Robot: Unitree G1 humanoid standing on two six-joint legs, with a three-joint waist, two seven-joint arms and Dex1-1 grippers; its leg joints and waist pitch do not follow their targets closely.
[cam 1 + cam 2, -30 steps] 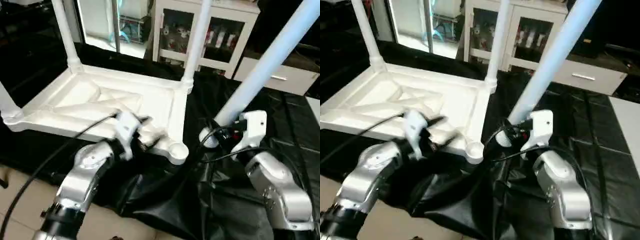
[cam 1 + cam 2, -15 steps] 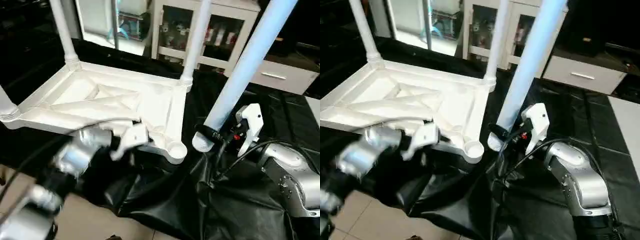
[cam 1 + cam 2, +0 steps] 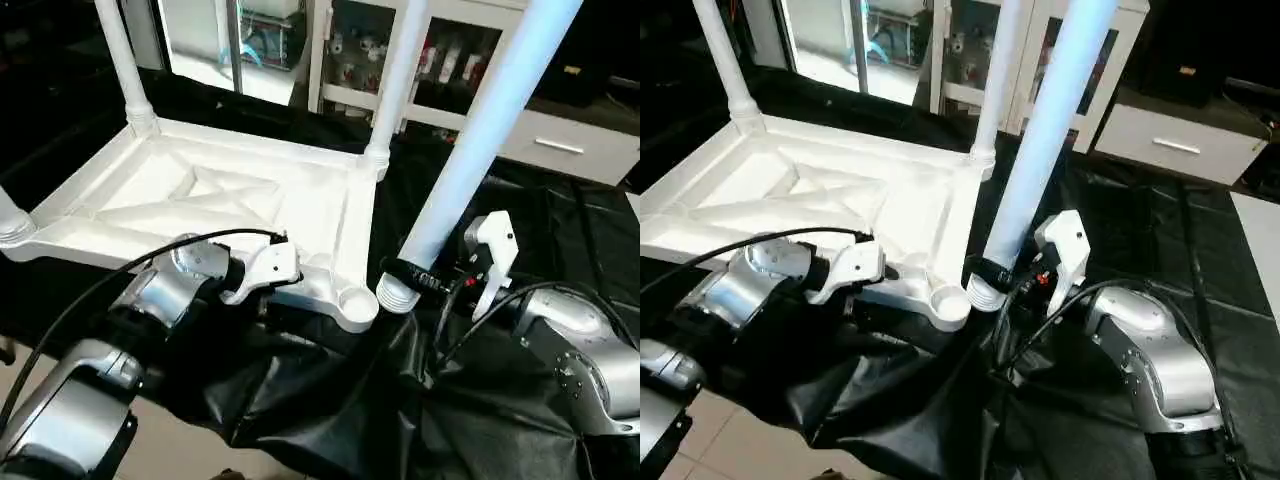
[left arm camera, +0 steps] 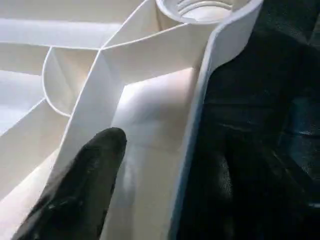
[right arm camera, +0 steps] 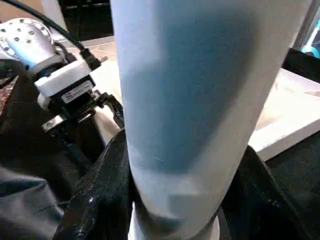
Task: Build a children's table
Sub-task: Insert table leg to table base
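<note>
The children's table lies upside down: its white tabletop (image 3: 150, 175) shows its ribbed underside. Three white legs stand in corner sockets, at the far left (image 3: 125, 70), far right (image 3: 393, 80) and near left (image 3: 10, 220). The near right socket (image 3: 352, 300) is empty. My right gripper (image 3: 408, 276) is shut on the fourth leg (image 3: 480, 130) just above its threaded end, which hangs tilted right beside that socket. My left gripper (image 3: 290, 272) is open at the near rim; one black finger (image 4: 85, 185) lies inside the rim, apart from the wall.
The black-draped work table (image 3: 560, 240) carries it all; its cloth hangs in folds over the front edge (image 3: 320, 400). A white glass-door cabinet (image 3: 350, 50) and a white drawer unit (image 3: 570, 150) stand behind. Tiled floor (image 3: 170, 450) shows at the lower left.
My right arm has swung the leg more upright and brought its threaded end left, close to the empty socket. My left gripper has come down at the near rim.
</note>
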